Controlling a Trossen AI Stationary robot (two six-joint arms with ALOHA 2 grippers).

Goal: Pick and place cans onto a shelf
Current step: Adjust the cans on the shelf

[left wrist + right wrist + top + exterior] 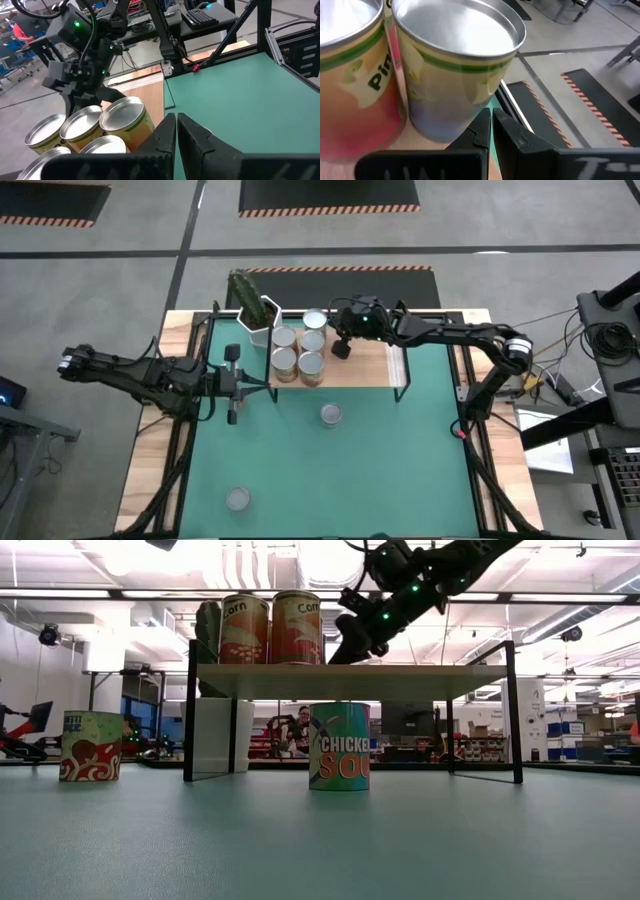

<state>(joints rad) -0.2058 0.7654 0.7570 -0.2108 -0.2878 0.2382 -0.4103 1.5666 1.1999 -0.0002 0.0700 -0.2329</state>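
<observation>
High view: right gripper [341, 348] sits over the shelf [365, 367], fingers together, holding nothing, just beside a cluster of five cans [299, 352] that stands on the shelf toward the left arm's side of it. White cactus pot [256, 324] is beyond that cluster, at the shelf's corner. Left gripper [237, 384] hangs off the shelf's end over the green mat [400, 470], fingers together and empty, the can cluster near it on the shelf. Three more cans are off the shelf: one can on the mat [331, 415] in front of the shelf, well clear of both grippers, one under the left gripper, mostly hidden by it, and a far can [237, 499] near the mat's front edge. Low view: right gripper [355, 640] hovers just above the shelf top [350, 681], corn cans [270, 628] beside it; a chicken soup can [339, 746] stands on the mat under the shelf line, another can [91, 745] off to the side. Left wrist view: left fingers [167, 137] pressed together, can tops [85, 127] close by with the right gripper [82, 97] behind them. Right wrist view: right fingers [482, 130] closed together, the nearest can [452, 60] fills the frame right ahead of the tips, a second can [350, 75] touching it.
</observation>
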